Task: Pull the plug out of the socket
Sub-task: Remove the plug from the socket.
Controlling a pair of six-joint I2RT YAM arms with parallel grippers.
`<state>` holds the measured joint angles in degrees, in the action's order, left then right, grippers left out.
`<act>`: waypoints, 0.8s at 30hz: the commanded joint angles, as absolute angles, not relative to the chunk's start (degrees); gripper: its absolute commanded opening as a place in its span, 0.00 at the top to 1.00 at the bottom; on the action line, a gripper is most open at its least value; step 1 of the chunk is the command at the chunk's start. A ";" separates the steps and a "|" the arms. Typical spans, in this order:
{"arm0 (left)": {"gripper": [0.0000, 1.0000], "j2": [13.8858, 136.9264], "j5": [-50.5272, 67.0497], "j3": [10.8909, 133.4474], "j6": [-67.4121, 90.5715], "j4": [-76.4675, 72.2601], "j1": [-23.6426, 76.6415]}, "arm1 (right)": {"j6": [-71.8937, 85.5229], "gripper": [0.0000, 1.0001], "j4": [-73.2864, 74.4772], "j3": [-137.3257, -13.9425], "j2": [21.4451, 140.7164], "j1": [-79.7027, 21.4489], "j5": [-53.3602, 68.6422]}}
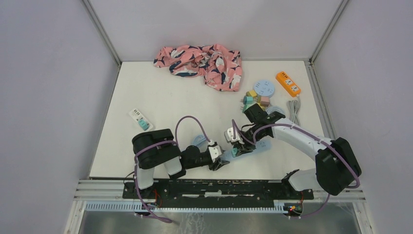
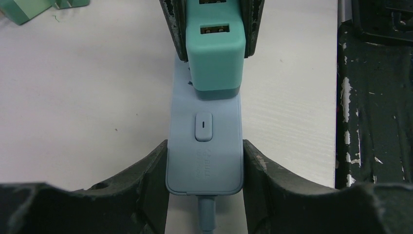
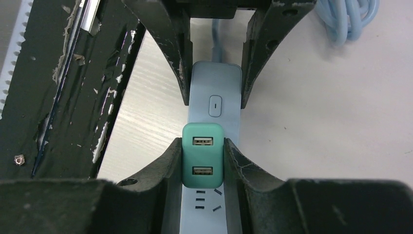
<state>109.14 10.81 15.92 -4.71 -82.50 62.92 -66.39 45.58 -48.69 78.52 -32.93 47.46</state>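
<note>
A light-blue power strip, the socket [image 2: 204,146], lies flat near the table's front edge [image 1: 249,147]. My left gripper [image 2: 204,163] is shut on its cord end, one finger pressed against each long side. A teal two-port USB plug [image 3: 202,156] stands on the socket's face just past the switch [image 2: 203,126]. My right gripper [image 3: 202,152] is shut on that plug from both sides. In the left wrist view the plug [image 2: 214,53] sits between the right gripper's fingers [image 2: 170,19]. The prongs are hidden.
The black front rail [image 2: 375,97] runs close beside the socket. A coiled light-blue cable [image 3: 348,19] lies nearby. Farther back are a pink cloth [image 1: 202,61], a round blue socket [image 1: 264,87], an orange strip [image 1: 288,83], coloured plugs [image 1: 255,100], and a white strip [image 1: 140,119] on the left.
</note>
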 commanded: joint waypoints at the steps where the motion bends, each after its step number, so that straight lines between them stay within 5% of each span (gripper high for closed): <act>1: 0.97 109.50 9.91 15.99 -3.41 -84.83 62.58 | -55.59 1.00 35.31 -49.01 76.69 -36.94 54.61; 6: 0.97 109.42 9.78 15.91 -3.34 -84.56 62.61 | -49.39 1.00 32.02 -50.81 77.96 -34.53 47.64; 17: 0.97 109.82 10.43 16.48 -3.27 -84.40 62.58 | -70.69 1.00 51.42 -52.69 77.74 -31.65 57.35; 24: 0.97 109.40 10.17 16.30 -3.33 -83.80 62.58 | -48.57 1.00 31.15 -49.84 76.40 -34.62 50.19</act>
<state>109.14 10.63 16.05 -3.97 -82.52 62.74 -60.58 43.13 -49.36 78.46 -33.26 48.27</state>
